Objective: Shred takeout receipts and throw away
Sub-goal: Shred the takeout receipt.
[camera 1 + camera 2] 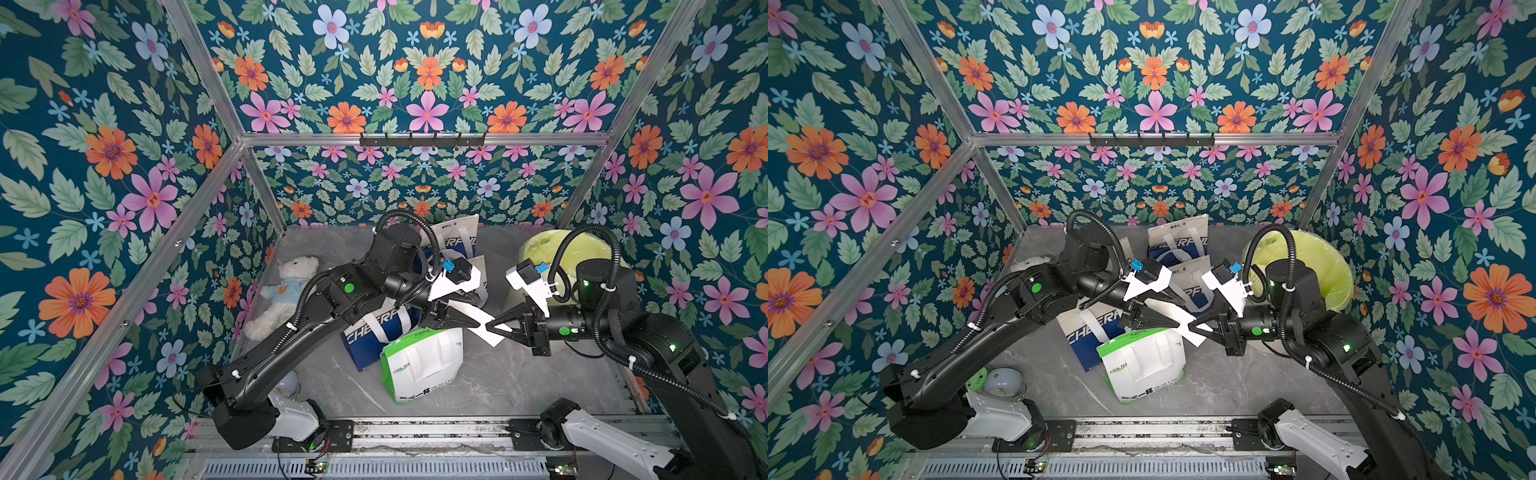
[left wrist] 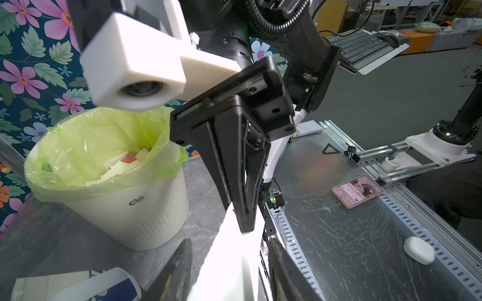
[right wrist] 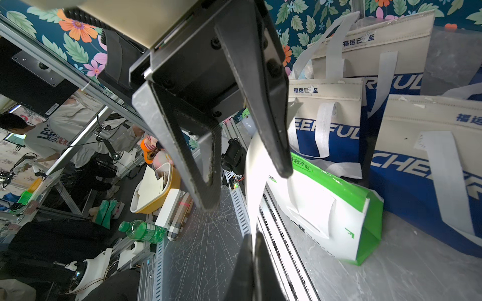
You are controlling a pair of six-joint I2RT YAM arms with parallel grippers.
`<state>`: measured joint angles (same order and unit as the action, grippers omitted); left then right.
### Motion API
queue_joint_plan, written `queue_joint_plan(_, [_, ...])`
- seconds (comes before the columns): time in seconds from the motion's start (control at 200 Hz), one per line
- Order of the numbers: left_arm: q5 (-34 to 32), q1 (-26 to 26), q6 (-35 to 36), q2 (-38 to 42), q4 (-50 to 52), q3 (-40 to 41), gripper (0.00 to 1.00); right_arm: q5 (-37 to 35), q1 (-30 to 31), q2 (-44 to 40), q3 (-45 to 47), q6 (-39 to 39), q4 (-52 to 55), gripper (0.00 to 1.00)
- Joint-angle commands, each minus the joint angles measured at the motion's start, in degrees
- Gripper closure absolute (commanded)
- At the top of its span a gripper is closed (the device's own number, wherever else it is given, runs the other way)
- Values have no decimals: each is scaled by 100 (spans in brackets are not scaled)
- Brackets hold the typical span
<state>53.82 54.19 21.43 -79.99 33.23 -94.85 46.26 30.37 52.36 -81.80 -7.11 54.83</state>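
Observation:
A white takeout receipt [image 1: 496,338] [image 1: 1195,337] hangs in the air above the bags, between my two grippers. My right gripper [image 1: 490,327] [image 3: 252,238] is shut on one end of it; the thin sheet [image 3: 254,166] runs out from its closed tips. My left gripper [image 1: 487,311] [image 2: 230,242] faces it from the other side. Its jaws stand apart on either side of the receipt [image 2: 229,263], and neither finger presses on the paper. The bin [image 1: 569,255] [image 2: 112,203], lined with a green bag and holding paper scraps, stands at the back right.
Blue-and-white bags [image 1: 374,334] [image 3: 422,166] and a green-and-white bag [image 1: 419,365] [image 3: 326,208] lie under the grippers. A white teddy bear [image 1: 282,291] leans at the left wall. A round lamp-like object [image 1: 1003,382] sits by the left arm's base. A phone [image 2: 357,191] lies outside the cell.

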Motion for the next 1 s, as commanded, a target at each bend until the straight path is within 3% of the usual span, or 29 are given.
queue_joint_plan(0.0, [-77, -14, 305, 12, 99, 18, 54, -5, 3, 2, -12, 153, 163, 100])
queue_joint_plan(0.055, [-126, -23, 382, -14, 131, 18, 50, 6, -3, 29, -20, 187, 238, 100])
queue_joint_plan(0.175, [-270, -40, 588, -56, 175, 12, 29, -18, 8, 71, -51, 292, 441, 100])
queue_joint_plan(0.265, [-250, -76, 665, -142, 305, -123, 26, -99, 27, 97, -81, 375, 595, 100])
queue_joint_plan(0.37, [-95, -128, 849, -390, 785, -477, 27, -168, 39, 115, -125, 453, 733, 100])
queue_joint_plan(0.505, [163, -137, 1211, -771, 1710, -986, 36, -336, 47, 57, -117, 507, 790, 100])
queue_joint_plan(0.66, [398, -146, 1477, -942, 2198, -1089, 42, -527, 46, -12, -91, 546, 828, 100])
queue_joint_plan(0.88, [516, -177, 1321, -636, 1759, -764, 48, -851, 43, -92, -49, 519, 777, 100])
queue_joint_plan(0.995, [675, -190, 893, -323, 841, -224, 52, -820, 46, -158, 14, 404, 633, 100])
